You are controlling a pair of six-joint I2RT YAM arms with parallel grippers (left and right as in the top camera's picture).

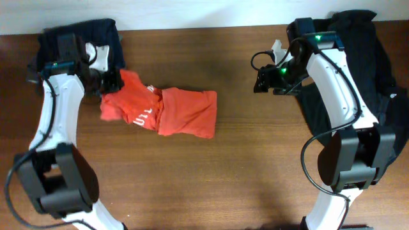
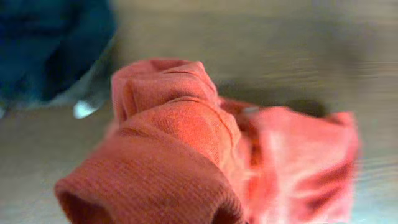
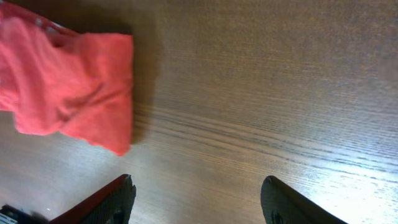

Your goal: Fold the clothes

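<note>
Lying crumpled, perhaps twisted: red-orange T-shirt (image 1: 167,111)

There were one red-orange T-shirt (image 1: 182,115), one dark navy pile (image 1: 83,32) of cloth and one black garment (image 1: 370,57), three lots of clothing in all, on one wooden table (image 1: 211,185), along with two robot arms, the left arm (image 1: 57,121) and the right arm (image 1: 339,89).

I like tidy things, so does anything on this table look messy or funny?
Yes. The red-orange T-shirt lies scrunched and twisted on the wooden table, not flat, with its white lettering creased. One end is bunched up at the left hand. Nothing looks spilled or torn.
</note>
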